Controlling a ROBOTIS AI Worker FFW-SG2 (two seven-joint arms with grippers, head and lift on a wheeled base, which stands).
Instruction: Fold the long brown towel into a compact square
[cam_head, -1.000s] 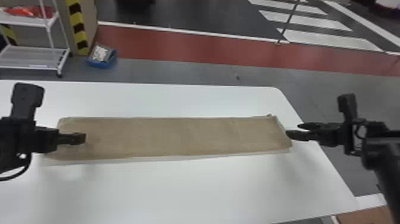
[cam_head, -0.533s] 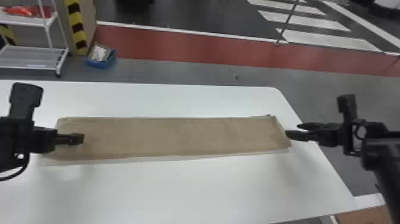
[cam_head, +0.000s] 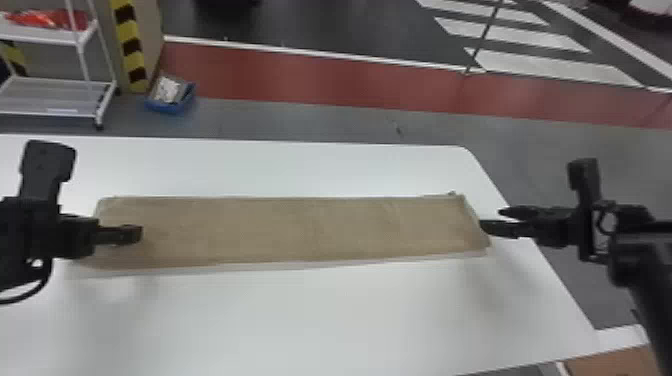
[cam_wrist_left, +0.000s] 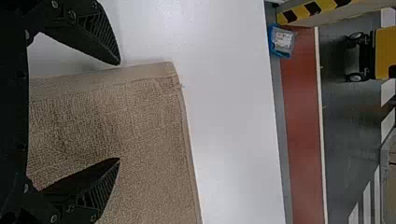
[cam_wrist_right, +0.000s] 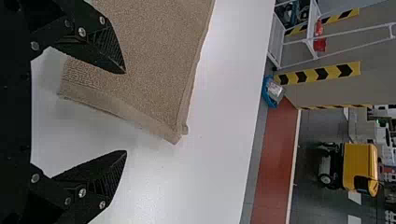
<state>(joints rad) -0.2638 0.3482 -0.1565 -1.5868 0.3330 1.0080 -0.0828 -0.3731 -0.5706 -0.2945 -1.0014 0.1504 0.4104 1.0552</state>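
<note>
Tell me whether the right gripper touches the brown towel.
Cannot tell. In the right wrist view, the right gripper has one finger overlapping the brown towel, but neither contact nor gap shows plainly.

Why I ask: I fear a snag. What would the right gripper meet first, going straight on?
Likely the right end of the brown towel, though how high the right gripper sits is unclear.

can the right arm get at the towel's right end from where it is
Likely yes: the right gripper is open, its fingers straddle the end edge of the towel, and nothing lies between.
</note>
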